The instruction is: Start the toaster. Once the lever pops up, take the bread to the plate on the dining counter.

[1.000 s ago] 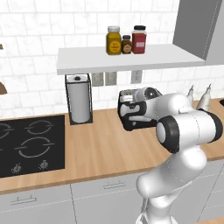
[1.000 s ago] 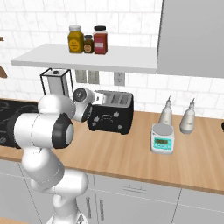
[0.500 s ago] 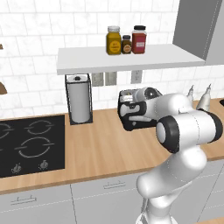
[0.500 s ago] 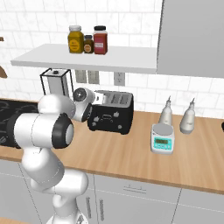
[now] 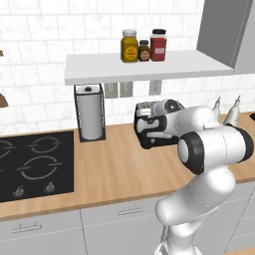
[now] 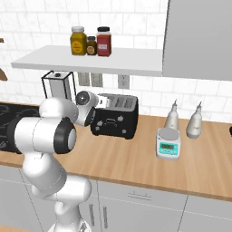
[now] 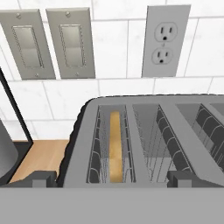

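Toaster (image 6: 114, 117), black, sitting on wood counter (image 6: 145, 158) against tiled wall, beside paper towel holder (image 5: 90, 113). Bread (image 7: 115, 146) sitting deep in left slot, tan edge showing between wire guides; other slot looking empty. My gripper (image 7: 112, 178) hovering just above toaster's near edge, jaws spread wide, grasping nothing. Judging progress: early stage. Starting toaster apparently not yet done, though lever hidden from me. Remaining: pressing lever, waiting for pop-up, lifting bread, carrying to plate on dining counter.

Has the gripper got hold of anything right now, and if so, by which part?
Nothing is held. The gripper is open above the toaster, and the bread sits down in its slot, untouched.
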You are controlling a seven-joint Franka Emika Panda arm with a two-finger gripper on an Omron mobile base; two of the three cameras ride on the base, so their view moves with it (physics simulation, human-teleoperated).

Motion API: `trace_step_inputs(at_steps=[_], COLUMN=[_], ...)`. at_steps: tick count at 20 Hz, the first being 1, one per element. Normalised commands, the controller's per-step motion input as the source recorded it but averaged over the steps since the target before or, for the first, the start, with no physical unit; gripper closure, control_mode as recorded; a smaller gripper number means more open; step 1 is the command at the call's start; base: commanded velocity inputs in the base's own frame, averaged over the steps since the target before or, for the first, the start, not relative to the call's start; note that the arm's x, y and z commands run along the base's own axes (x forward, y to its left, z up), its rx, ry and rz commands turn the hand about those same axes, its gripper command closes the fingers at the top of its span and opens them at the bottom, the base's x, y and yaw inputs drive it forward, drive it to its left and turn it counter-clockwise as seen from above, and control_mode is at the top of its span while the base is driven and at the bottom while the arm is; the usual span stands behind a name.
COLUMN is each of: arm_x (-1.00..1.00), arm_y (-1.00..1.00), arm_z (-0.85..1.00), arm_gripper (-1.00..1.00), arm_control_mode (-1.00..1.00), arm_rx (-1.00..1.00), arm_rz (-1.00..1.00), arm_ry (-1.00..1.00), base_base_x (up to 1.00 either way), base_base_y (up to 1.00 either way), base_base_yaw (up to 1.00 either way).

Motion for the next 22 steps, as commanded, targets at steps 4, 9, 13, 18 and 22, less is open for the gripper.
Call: trace_step_inputs(at_steps=[4, 9, 13, 18, 22], arm_x=[0.00, 0.00, 0.00, 0.00, 0.00], arm_y=[0.00, 0.00, 0.00, 0.00, 0.00], arm_z=[0.00, 0.00, 0.00, 0.00, 0.00], arm_gripper=[-1.00, -1.00, -1.00, -1.00, -1.00], arm_control_mode=[-1.00, -1.00, -1.00, -1.00, -1.00], arm_rx=[0.00, 0.00, 0.00, 0.00, 0.00], arm_rz=[0.00, 0.00, 0.00, 0.00, 0.00], arm_ry=[0.00, 0.00, 0.00, 0.00, 0.00], base_base_x=[0.00, 0.00, 0.00, 0.00, 0.00], base_base_y=[0.00, 0.00, 0.00, 0.00, 0.00], base_base_yaw=[0.00, 0.00, 0.00, 0.00, 0.00])
